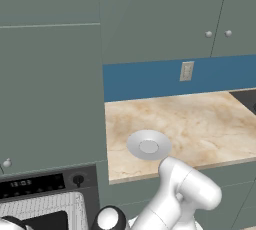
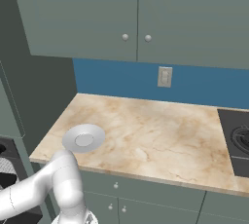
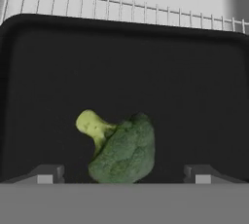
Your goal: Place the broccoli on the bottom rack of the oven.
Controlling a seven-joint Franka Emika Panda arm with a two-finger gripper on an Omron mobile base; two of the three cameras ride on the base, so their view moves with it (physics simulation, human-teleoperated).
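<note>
Broccoli point(image 3: 121, 150) lies on a dark tray point(image 3: 48, 72) over the oven rack point(image 3: 121, 9) — centred between the claw's point(image 3: 124, 173) wide-spread tips, ungripped, stalk pointing up-left from them.

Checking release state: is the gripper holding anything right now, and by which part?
Nothing held. The gripper is open, both fingertips well clear of the broccoli, which lies on a black tray.

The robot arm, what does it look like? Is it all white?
Mostly. The arm is glossy white, made of thick rounded tube segments, with a dark round joint cap. The hand ends in two small grey fingertips with blocky, squared ends. No cables or markings are visible.
</note>
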